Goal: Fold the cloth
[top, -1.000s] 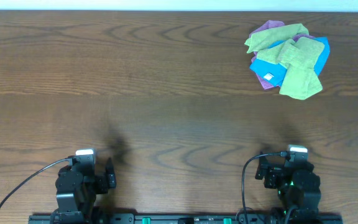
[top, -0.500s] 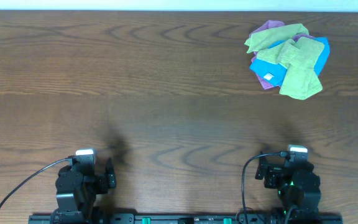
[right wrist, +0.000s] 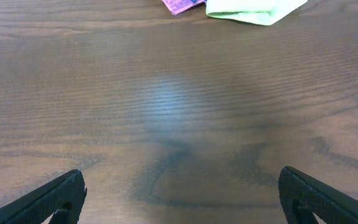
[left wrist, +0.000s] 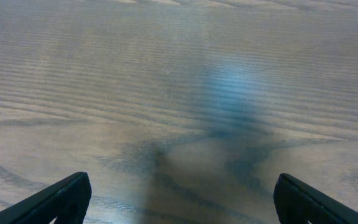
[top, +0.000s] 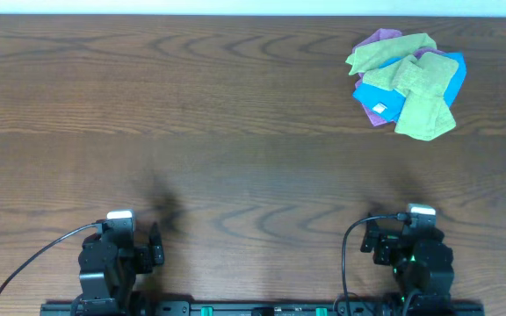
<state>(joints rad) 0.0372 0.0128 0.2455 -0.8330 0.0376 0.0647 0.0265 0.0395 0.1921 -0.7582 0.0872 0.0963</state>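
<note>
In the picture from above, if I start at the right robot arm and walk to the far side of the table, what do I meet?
right arm → bare wooden table → pile of cloths, green, blue and purple, near the far edge.

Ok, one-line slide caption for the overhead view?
Before folding: crumpled green, blue and purple cloth pile at the table's far right; left hand and right hand open, parked at near edge.

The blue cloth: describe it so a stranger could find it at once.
In the far right corner of the table lies a pile of cloths. The blue cloth sits under the green ones; it alone shows a small white tag.
</note>
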